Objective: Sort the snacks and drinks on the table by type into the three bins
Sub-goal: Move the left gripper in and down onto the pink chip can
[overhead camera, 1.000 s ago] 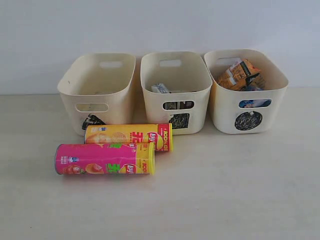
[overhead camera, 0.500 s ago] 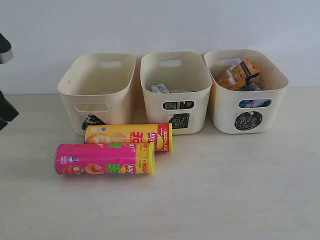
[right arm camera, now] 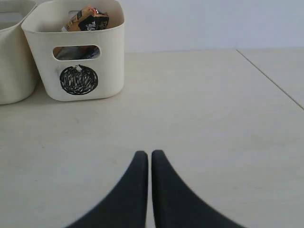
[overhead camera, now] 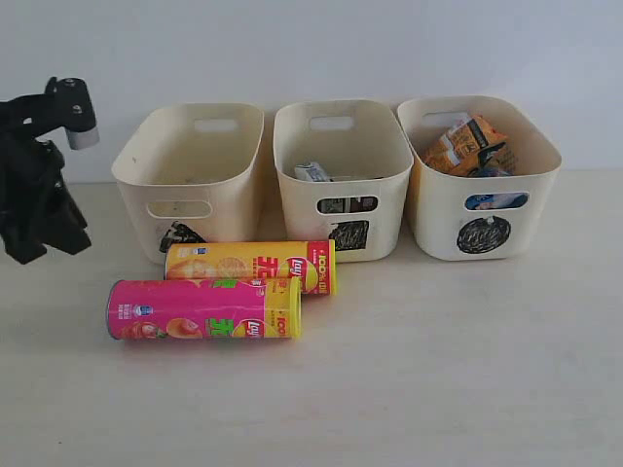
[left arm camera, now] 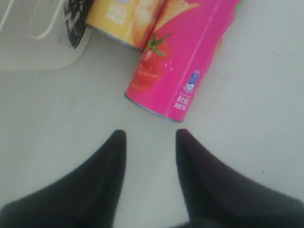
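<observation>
While the left gripper (left arm camera: 147, 135) is hovering part-open and empty just short of the pink tube (left arm camera: 185, 61), the right gripper (right arm camera: 149, 154) is sitting pinched closed, empty. Two tubes, pink plus the yellow tube (overhead camera: 243, 265), are lying side by side on the table (overhead camera: 438, 370) before three bins (overhead camera: 297, 219).

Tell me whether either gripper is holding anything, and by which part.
Nothing is held. The left gripper is open and empty, just short of the pink chip tube; the right gripper is shut on nothing above the table.
</observation>
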Motion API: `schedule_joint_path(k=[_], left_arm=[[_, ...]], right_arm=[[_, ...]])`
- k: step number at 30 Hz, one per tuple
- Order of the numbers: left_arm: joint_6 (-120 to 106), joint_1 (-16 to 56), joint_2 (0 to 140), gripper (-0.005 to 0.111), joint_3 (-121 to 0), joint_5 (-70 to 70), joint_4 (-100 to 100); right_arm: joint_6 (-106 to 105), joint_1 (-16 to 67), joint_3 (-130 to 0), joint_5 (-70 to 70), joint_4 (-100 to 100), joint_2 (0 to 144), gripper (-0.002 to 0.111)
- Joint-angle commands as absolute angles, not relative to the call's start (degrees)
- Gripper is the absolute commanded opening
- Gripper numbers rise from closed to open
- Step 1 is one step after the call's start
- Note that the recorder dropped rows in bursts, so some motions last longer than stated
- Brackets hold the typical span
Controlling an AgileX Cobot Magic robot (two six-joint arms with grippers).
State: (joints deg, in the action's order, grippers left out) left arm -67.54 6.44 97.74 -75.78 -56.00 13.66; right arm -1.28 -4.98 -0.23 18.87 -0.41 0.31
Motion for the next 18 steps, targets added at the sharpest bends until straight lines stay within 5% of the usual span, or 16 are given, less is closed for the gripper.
schedule_joint_path(k=[1, 10, 18], left_arm=[[-69.0, 9.4, 101.0, 0.062, -77.4, -56.4, 15.0], [-69.0, 13.3, 106.0, 0.099, -77.9, -52.8, 14.2], [-69.0, 14.1, 109.9, 0.101, -78.0, -50.9, 11.3]], right_arm=[[-1.2, -5.2, 0.0, 18.3, -0.6, 0.0, 0.000], [-1.2, -5.2, 0.0, 18.5, -0.6, 0.0, 0.000], [-1.2, -5.2, 0.0, 18.5, -0.6, 0.0, 0.000]])
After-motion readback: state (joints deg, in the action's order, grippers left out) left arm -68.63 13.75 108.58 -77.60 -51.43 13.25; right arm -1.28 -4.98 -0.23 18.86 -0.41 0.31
